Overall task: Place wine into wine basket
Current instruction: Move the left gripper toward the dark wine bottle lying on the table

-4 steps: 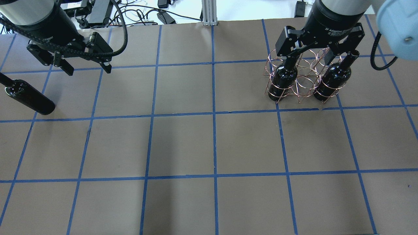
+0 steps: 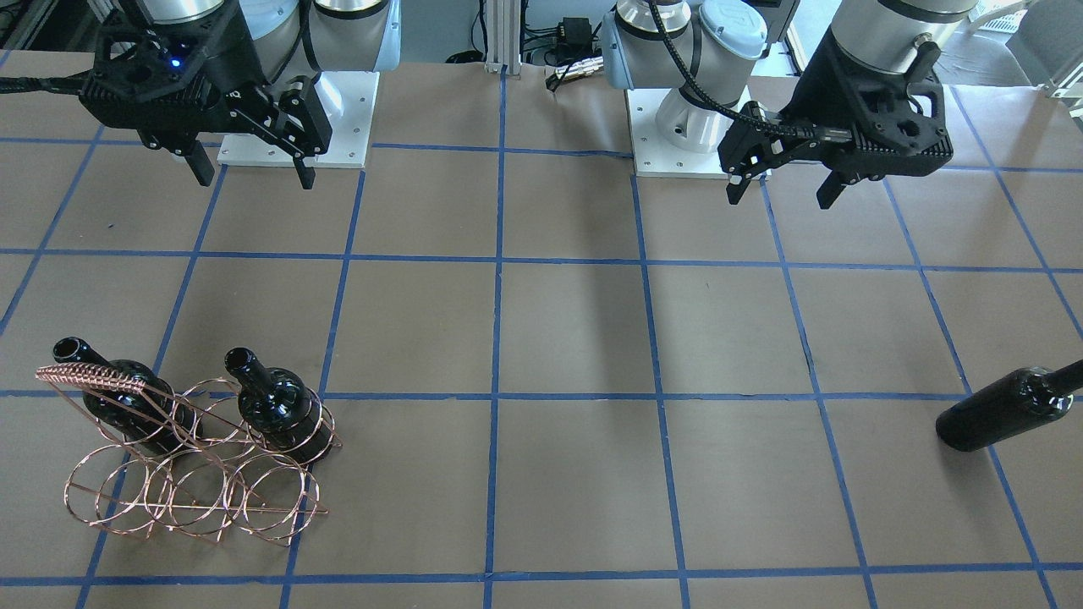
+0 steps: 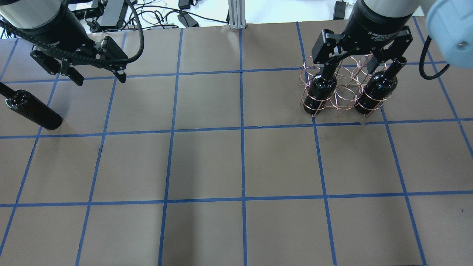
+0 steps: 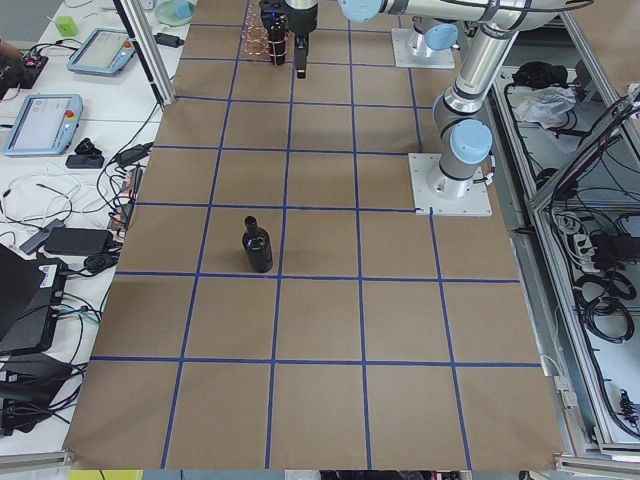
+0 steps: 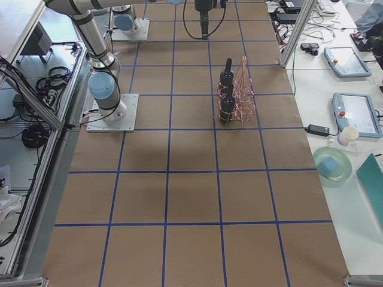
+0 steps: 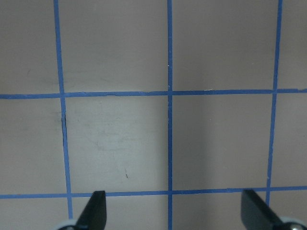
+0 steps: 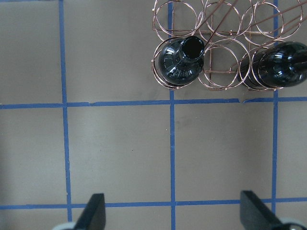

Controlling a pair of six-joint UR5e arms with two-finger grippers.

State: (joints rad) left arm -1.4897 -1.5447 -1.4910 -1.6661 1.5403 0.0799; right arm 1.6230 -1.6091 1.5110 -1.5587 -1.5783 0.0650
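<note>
The wine basket (image 3: 344, 96) is a rose-copper wire rack at the table's right, and it also shows in the front view (image 2: 93, 375). Two upright black wine bottles (image 3: 320, 88) (image 3: 375, 91) stand in its outer rings; the middle ring between them is empty. A third black wine bottle (image 3: 32, 109) stands upright at the far left edge, also seen in the front view (image 2: 995, 417). My right gripper (image 3: 350, 65) hangs open and empty above the basket. My left gripper (image 3: 99, 78) is open and empty, up and to the right of the third bottle.
The table is brown paper with a blue tape grid (image 3: 242, 127). Cables and power bricks (image 3: 111, 14) lie beyond the far edge. The right wrist view shows the basket (image 7: 217, 44) and both bottle tops (image 7: 181, 61); the left wrist view shows only table (image 6: 168, 93).
The right gripper has stayed still over the basket. The bottles, the basket and the left gripper stay put.
</note>
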